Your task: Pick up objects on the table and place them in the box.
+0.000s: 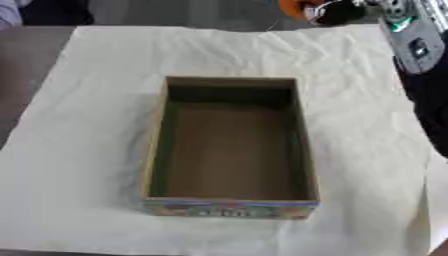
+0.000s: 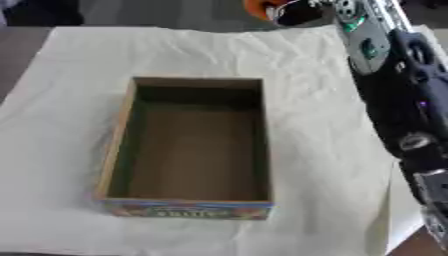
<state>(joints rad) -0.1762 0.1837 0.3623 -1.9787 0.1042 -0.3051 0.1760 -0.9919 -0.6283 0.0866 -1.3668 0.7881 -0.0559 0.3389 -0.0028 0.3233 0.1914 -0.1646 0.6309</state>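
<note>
The right hand [image 2: 297,12] sits at the far edge of the cloth [image 2: 306,125], mostly cut off by the top of the view and blurred, so its fingers can't be read. Against it shows an orange object [image 2: 259,8], only partly in view and too smeared to identify. The box's [image 2: 184,207] printed front is illegible.

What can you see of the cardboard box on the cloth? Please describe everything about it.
The box is an open rectangular carton that looks like brown cardboard, with no lid. Its inside is plain and holds nothing. The near outer wall carries a colourful printed band; the print is too blurred to read. It stands upright, its long side running away from the robot, near the middle of the wrinkled pale cloth. No hand touches it.
</note>
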